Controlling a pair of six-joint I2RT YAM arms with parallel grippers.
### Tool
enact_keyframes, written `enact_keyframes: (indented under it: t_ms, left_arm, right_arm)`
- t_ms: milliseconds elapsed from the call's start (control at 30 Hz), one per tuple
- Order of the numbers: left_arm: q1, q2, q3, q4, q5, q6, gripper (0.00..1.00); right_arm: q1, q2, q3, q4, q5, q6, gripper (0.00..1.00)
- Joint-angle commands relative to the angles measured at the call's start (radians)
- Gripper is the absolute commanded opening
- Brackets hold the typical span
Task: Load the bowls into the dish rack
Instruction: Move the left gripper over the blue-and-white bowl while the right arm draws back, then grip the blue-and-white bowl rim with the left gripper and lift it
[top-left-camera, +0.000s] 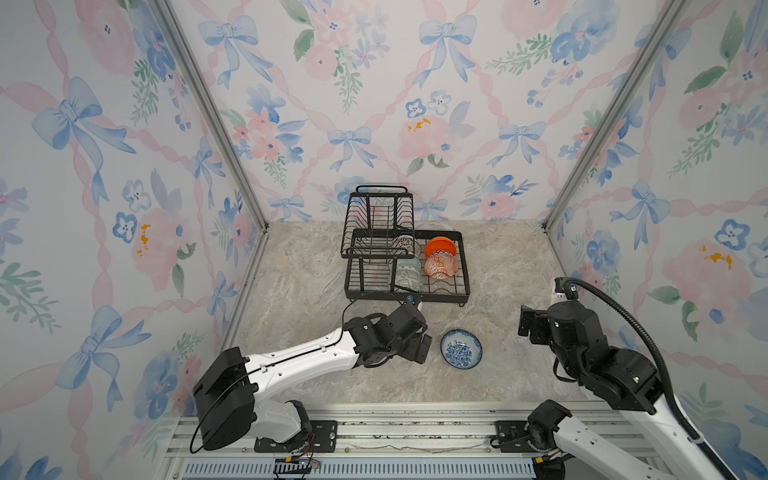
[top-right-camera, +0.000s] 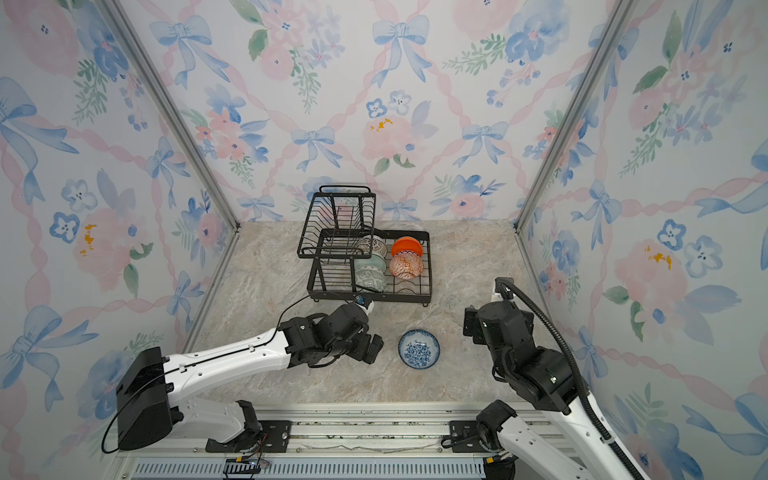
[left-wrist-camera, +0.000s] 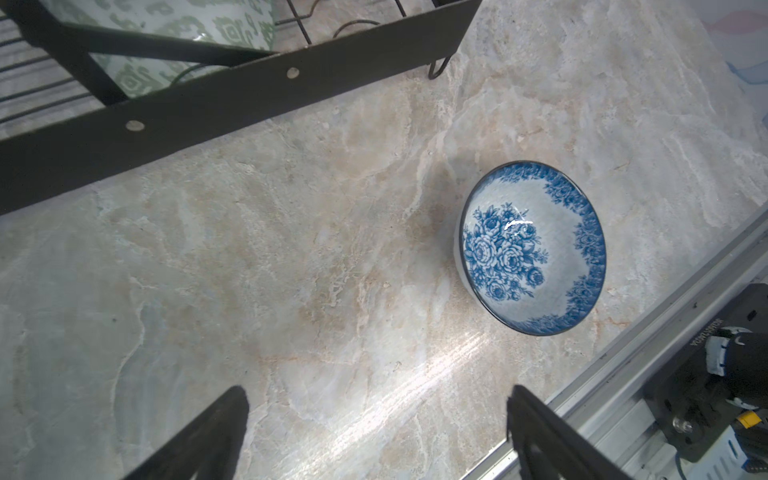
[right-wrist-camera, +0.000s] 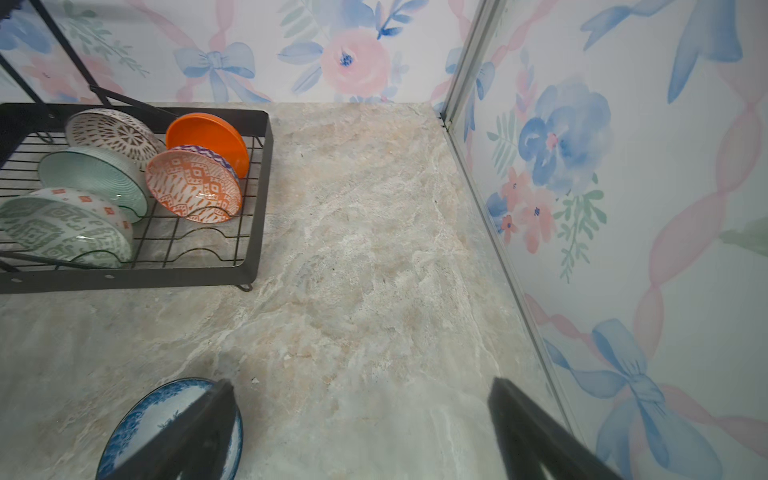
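One blue-white floral bowl (top-left-camera: 461, 349) (top-right-camera: 419, 349) sits upright on the marble table, in front of the black wire dish rack (top-left-camera: 464, 266) (right-wrist-camera: 262, 199). In the rack's lower tray, several bowls stand on edge: plain orange (right-wrist-camera: 208, 133), orange-white geometric (right-wrist-camera: 193, 187), brown lattice (right-wrist-camera: 112, 131), pale mint (right-wrist-camera: 91, 172) and grey-green patterned (right-wrist-camera: 62, 228). My left gripper (top-left-camera: 424, 350) (left-wrist-camera: 376, 390) hangs open just left of the floral bowl (left-wrist-camera: 532, 249), holding nothing. Open and empty too, my right gripper (top-left-camera: 527, 324) (right-wrist-camera: 361, 382) hovers to the bowl's right.
The rack's raised upper basket (top-left-camera: 376, 220) holds nothing and overhangs the tray's left half. Flowered walls close in the table on three sides; the right wall (right-wrist-camera: 582, 249) is near my right gripper. An aluminium rail (top-left-camera: 395, 415) runs along the front edge.
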Motion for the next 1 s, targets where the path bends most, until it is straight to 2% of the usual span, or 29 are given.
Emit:
enact_keyframes:
  t_ms: [0,100,167,333,533,633,767,967]
  left_arm:
    - [-0.009,0.031,0.032,0.052,0.057,0.016,0.98]
    - [-0.010,0.059,0.034,0.092,0.089,0.012,0.98]
    - [-0.011,0.086,0.045,0.130,0.129,0.006,0.98]
    - [-0.029,0.178,0.093,0.148,0.151,-0.003,0.97]
    - [-0.039,0.245,0.112,0.171,0.163,-0.014,0.91]
    - [-0.039,0.278,0.120,0.173,0.165,-0.018,0.85]
    - [-0.039,0.313,0.133,0.177,0.168,-0.019,0.70]
    - [-0.039,0.375,0.176,0.194,0.180,-0.019,0.62]
  right_arm:
    - [-0.195,0.013,-0.037,0.037,-0.309,0.019,0.97]
    - [-0.381,0.066,-0.066,0.078,-0.526,0.008,0.97]
    - [-0.437,0.109,-0.081,0.103,-0.589,0.000,0.97]
    - [-0.446,0.210,-0.083,0.143,-0.620,-0.006,0.97]
    - [-0.447,0.249,-0.103,0.179,-0.617,-0.019,0.97]
    - [-0.447,0.256,-0.114,0.188,-0.618,-0.025,0.97]
    - [-0.447,0.259,-0.128,0.204,-0.620,-0.029,0.97]
    - [-0.447,0.269,-0.129,0.208,-0.624,-0.039,0.97]
